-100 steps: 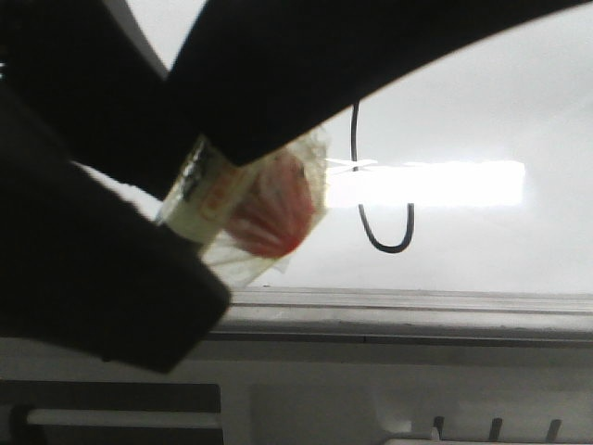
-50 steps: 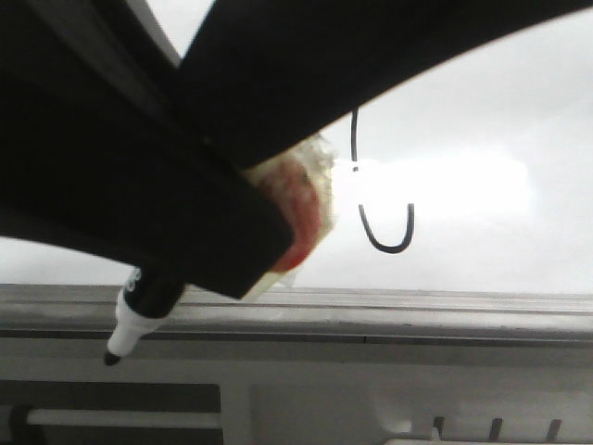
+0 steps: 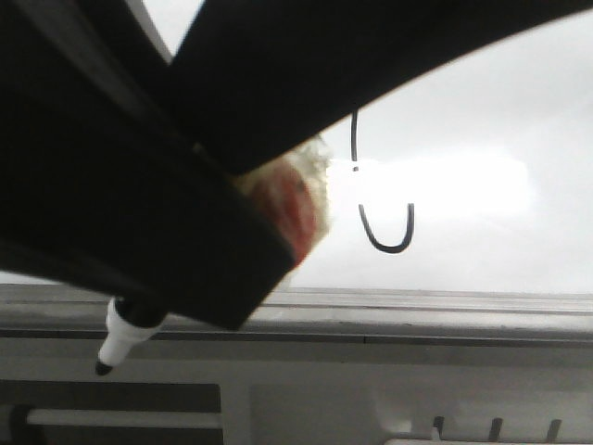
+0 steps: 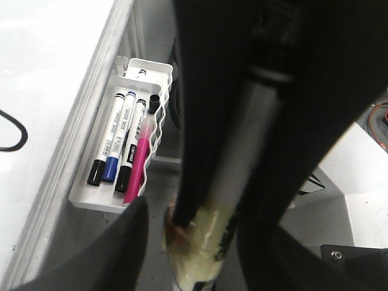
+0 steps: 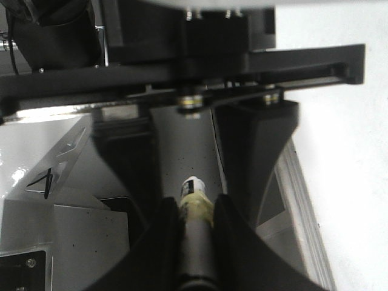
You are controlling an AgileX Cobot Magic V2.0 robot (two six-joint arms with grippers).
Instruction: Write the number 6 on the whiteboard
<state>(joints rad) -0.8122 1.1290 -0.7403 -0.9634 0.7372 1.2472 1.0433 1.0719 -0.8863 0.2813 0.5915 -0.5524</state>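
The whiteboard [image 3: 482, 111] fills the front view, with a bright glare and a grey ledge [image 3: 417, 311] below. The number 6 [image 3: 386, 243] shows as a thin black stem and a lower curve open at the top; glare hides its middle. Part of the curve shows in the left wrist view [image 4: 15, 136]. My right gripper [image 5: 194, 212] is shut on the marker [image 5: 193, 185], which is wrapped in yellowish tape. The marker's nib end [image 3: 111, 348] points down and left, off the board. My left gripper [image 4: 200, 267] is open, its fingers on either side of the taped marker [image 4: 203, 242].
A white tray [image 4: 91, 200] hangs beside the board's ledge with black, blue and pink markers [image 4: 134, 163] in it. Dark arm parts [image 3: 139, 185] block the left half of the front view. The board also edges the right wrist view [image 5: 345, 151].
The arms and marker have moved only a little, still left of the drawn line. The nib end has come out below the dark arm at lower left. The line on the board looks unchanged.
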